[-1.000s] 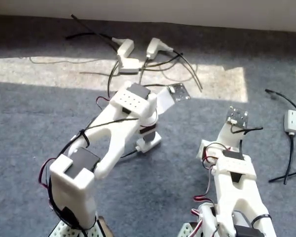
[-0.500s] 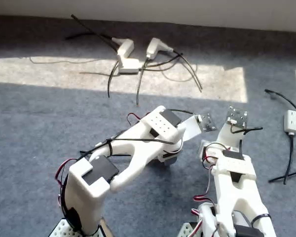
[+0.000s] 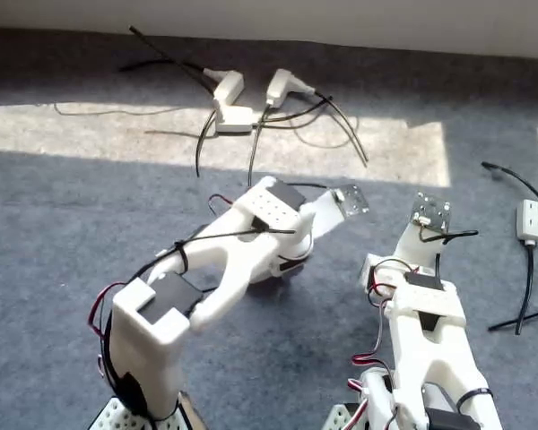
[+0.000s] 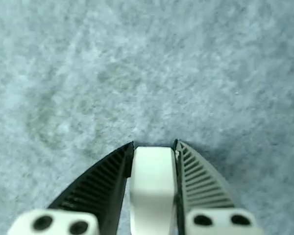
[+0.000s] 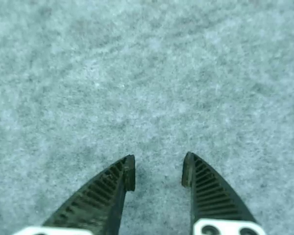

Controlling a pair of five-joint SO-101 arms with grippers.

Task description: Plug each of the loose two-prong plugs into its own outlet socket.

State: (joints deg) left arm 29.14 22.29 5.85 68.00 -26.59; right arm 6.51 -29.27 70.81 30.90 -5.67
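Between the fingers of the left end effector (image 4: 154, 146): one white plug (image 4: 153, 186), clamped on both sides, above the grey carpet (image 3: 72, 233). At the carpet's far edge I log a second plug (image 3: 227, 87) and a third plug (image 3: 282, 86), near a white block (image 3: 236, 117) among black cables (image 3: 345, 125). Far right: one outlet socket (image 3: 530, 219). Right end effector (image 5: 158, 169): fingers parted partway, over carpet.

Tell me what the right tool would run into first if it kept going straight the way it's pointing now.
The grey carpet. The right tool points down at bare carpet, open, with nothing between or ahead of its fingers. How near it is, I can't tell.
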